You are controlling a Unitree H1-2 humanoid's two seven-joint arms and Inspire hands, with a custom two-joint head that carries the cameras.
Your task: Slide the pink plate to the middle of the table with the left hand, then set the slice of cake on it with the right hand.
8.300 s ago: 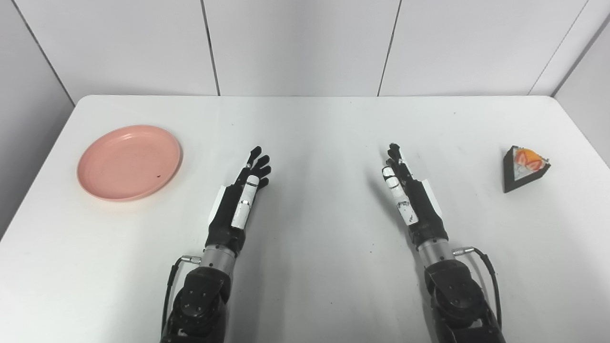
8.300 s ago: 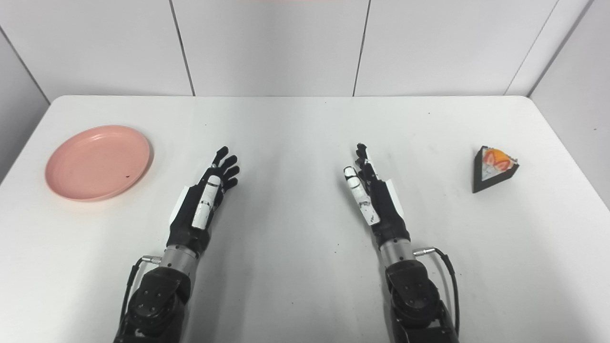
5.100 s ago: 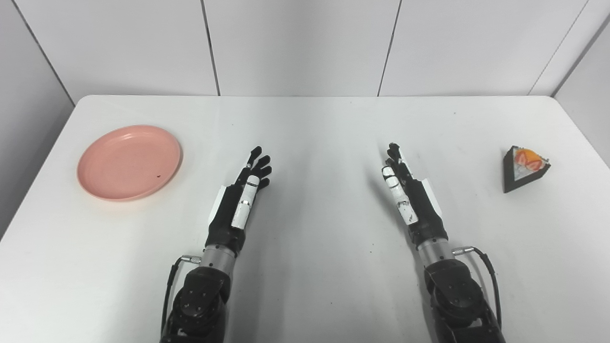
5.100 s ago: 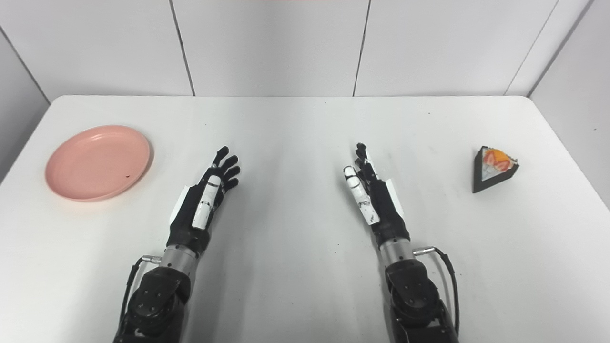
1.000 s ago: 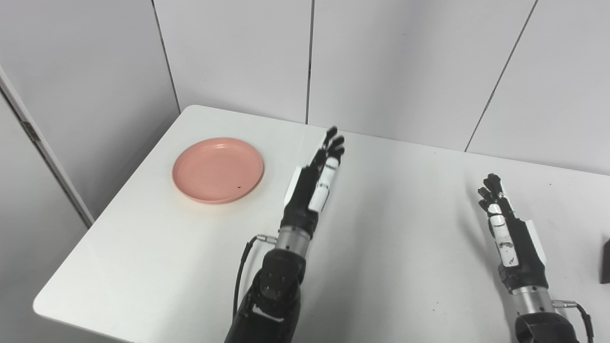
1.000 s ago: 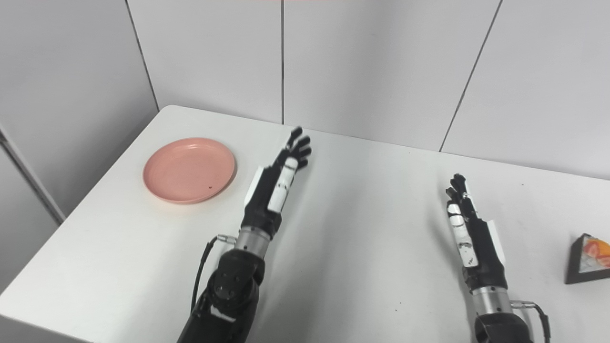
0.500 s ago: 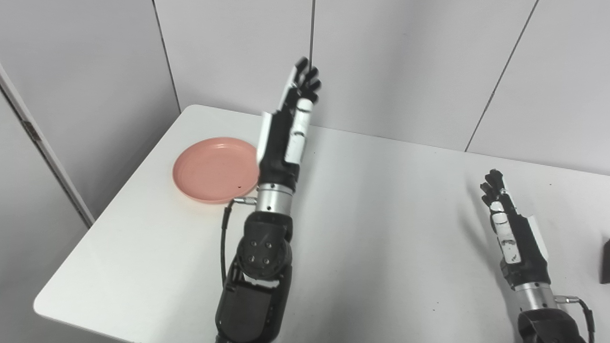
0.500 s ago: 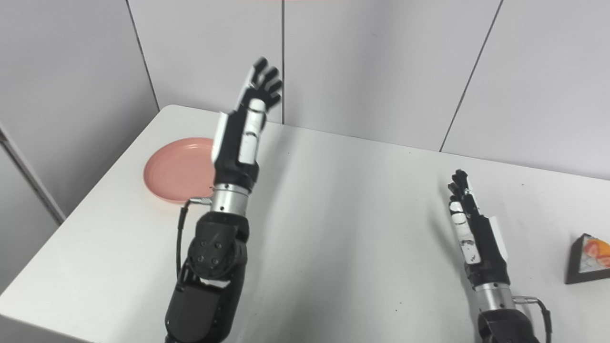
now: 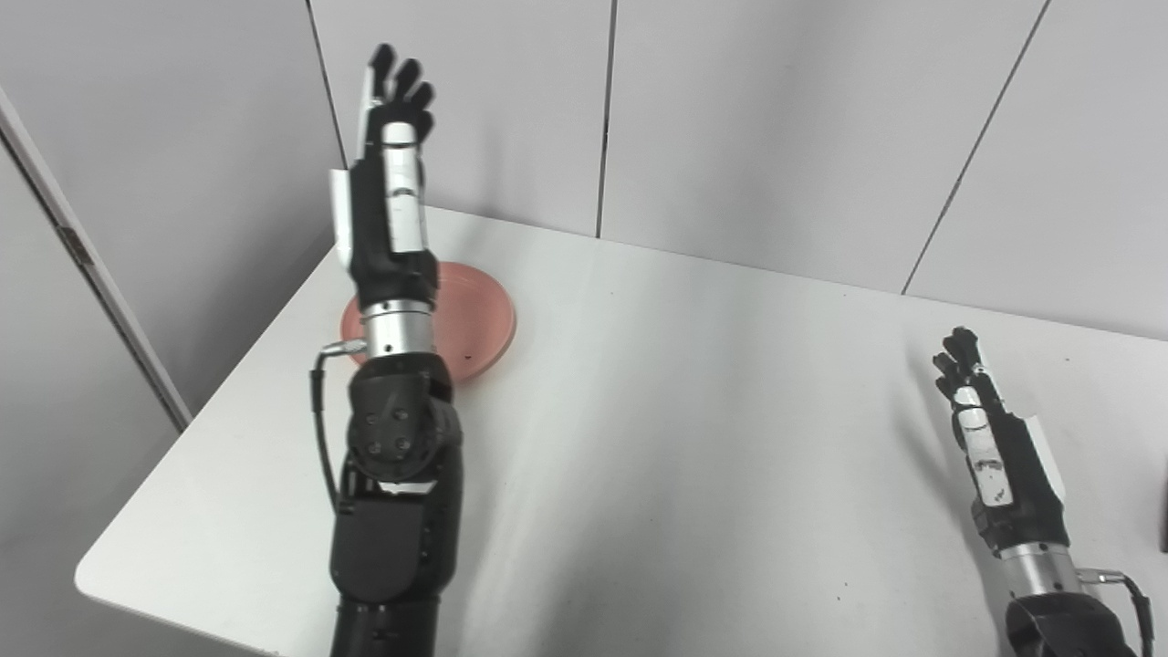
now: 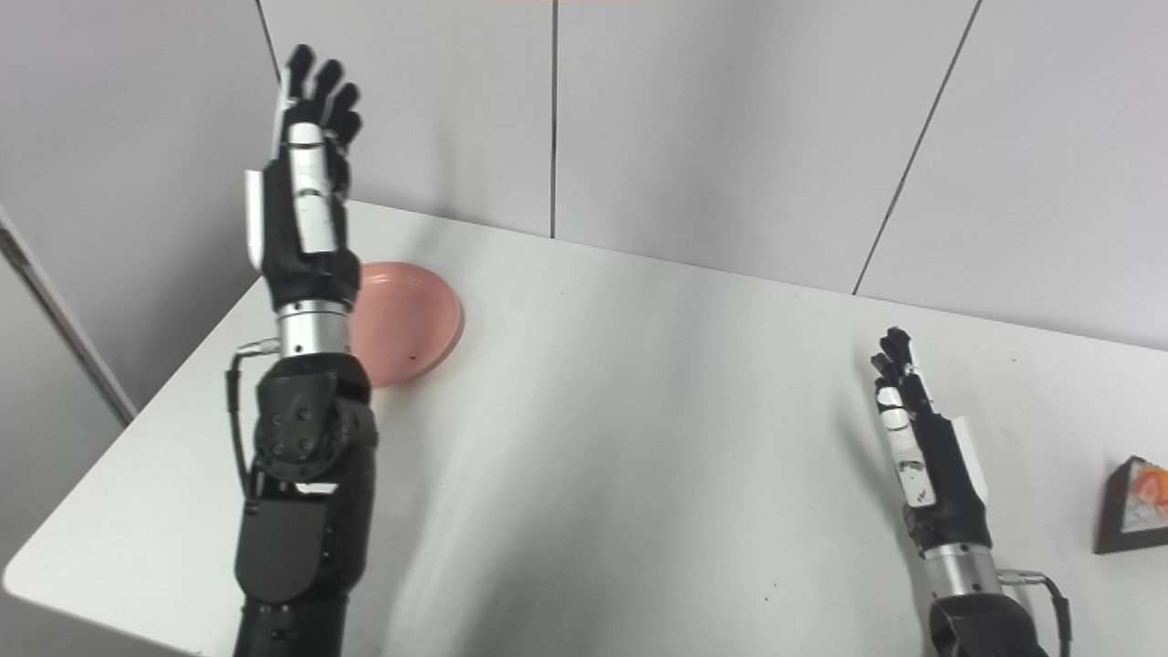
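The left hand is raised high on an upright forearm at the far left, fingers spread and empty. The right hand lies low at the near right, fingers extended, empty.

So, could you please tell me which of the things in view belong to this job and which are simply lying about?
Belonging to the job:
- round pink plate, far left of the table
- wedge-shaped slice of cake with dark sides, at the right edge
- left hand, raised, open
- right hand, low, open

Lying about:
- nothing else; only the white table
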